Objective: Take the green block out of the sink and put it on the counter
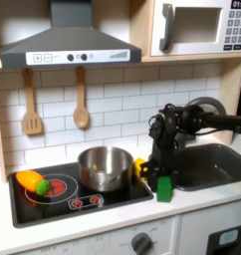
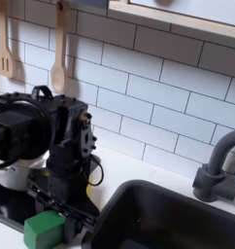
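Green block [image 1: 164, 188] at lower centre of the first exterior view looks light, rigid and flat-sided, sitting under my gripper [image 1: 160, 171]; whether I'm clamping it, I can't tell.

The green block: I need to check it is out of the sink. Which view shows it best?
The first exterior view: the green block stands whole on the counter beside the sink. In the second exterior view the green block sits at the bottom edge, the counter beneath hardly seen.
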Action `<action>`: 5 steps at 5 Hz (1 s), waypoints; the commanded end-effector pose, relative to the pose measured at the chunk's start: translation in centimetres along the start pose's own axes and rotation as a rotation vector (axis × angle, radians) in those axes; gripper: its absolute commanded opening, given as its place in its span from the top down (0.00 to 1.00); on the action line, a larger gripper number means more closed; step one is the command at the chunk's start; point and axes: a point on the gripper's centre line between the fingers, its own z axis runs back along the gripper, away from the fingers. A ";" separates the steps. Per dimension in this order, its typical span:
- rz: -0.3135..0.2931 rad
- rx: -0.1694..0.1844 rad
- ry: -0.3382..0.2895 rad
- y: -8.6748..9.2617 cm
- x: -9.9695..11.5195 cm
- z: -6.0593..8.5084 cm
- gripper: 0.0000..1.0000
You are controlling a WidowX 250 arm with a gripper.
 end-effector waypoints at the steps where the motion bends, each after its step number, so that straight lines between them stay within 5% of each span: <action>1: 0.013 0.000 -0.011 0.1 0.3 0.2 1.00; 5: 0.039 -0.019 -0.069 0.6 5.3 -0.7 1.00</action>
